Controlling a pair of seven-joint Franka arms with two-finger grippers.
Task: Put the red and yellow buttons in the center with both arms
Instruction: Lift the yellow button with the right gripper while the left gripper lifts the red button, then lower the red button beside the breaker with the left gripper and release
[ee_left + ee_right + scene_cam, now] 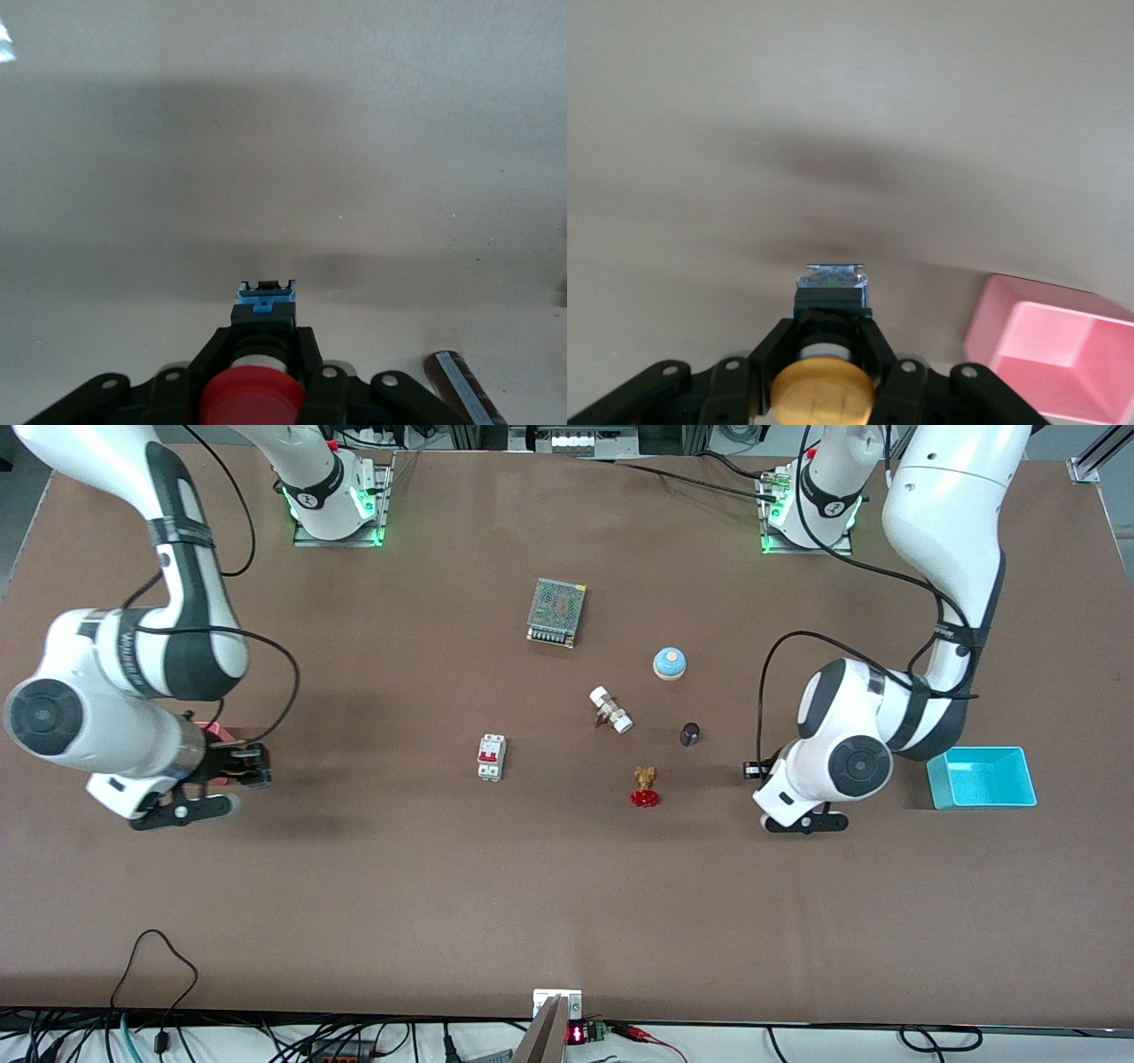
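The red button (250, 398), with a round red cap and a dark body ending in blue, sits between the fingers of my left gripper (263, 332), which is shut on it. That gripper (757, 771) hangs over the brown tabletop between the blue bin and the brass valve. My right gripper (830, 329) is shut on the yellow button (824, 394). It (246, 767) hangs over the table beside the pink bin (1050, 350), at the right arm's end. The center (567, 850) is bare brown tabletop.
The blue bin (982, 778) stands at the left arm's end. Around the middle lie a metal power supply (556, 612), a blue-domed bell (670, 663), a white fitting (611, 709), a circuit breaker (492, 757), a dark cylinder (690, 733) and a brass valve (645, 786).
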